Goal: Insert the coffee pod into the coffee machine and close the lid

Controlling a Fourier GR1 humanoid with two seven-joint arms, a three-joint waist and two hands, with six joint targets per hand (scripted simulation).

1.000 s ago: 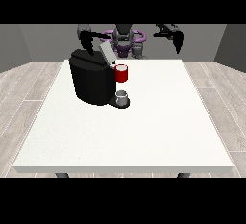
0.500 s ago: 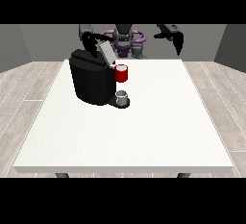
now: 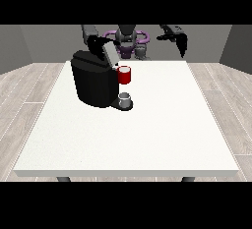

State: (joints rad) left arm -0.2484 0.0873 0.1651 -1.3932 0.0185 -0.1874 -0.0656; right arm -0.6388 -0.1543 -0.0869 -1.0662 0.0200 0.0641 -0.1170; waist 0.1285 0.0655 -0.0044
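Hand at view's left (image 3: 94, 42) lowered onto lid (image 3: 109, 53) | fingers unclear

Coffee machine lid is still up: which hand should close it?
Right, the hand at the view's left: it sits directly behind the raised lid of the coffee machine. The hand at the view's right hangs far off, beyond the table edge.

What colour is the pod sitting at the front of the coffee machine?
White; only the coffee pod's top shows in the front view, inside the red holder of the black coffee machine.
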